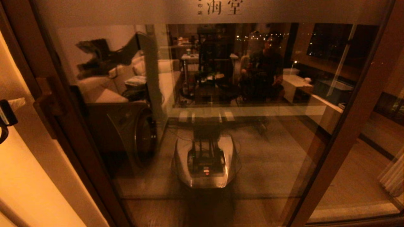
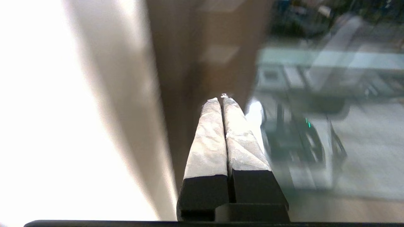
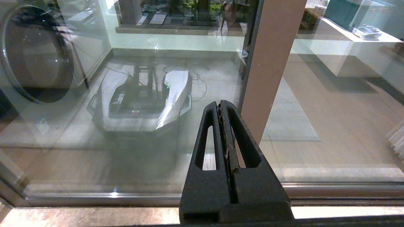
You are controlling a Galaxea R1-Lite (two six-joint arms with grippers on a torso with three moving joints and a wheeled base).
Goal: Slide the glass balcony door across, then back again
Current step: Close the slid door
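The glass balcony door [image 1: 271, 151] fills the head view, with a frosted top band of Chinese characters [image 1: 221, 8] and dark brown wooden stiles on both sides. Its wooden bar handle [image 1: 47, 102] sits on the left stile [image 1: 79, 148]. My left gripper [image 1: 3, 121] shows only as a black part at the left edge, left of the handle. In the left wrist view the left gripper [image 2: 221, 100] is shut and empty, its taped fingers [image 2: 208, 142] pointing at the brown stile [image 2: 195, 56]. My right gripper [image 3: 220, 105] is shut and empty, low before the glass, beside the right stile [image 3: 271, 63].
A pale wall [image 1: 31, 176] stands left of the door. Behind the glass is a washing machine [image 3: 34, 60]; the glass also mirrors the robot's base [image 3: 142, 101]. The metal floor track [image 3: 94, 198] runs along the bottom. A curtain [image 1: 394, 176] hangs at the far right.
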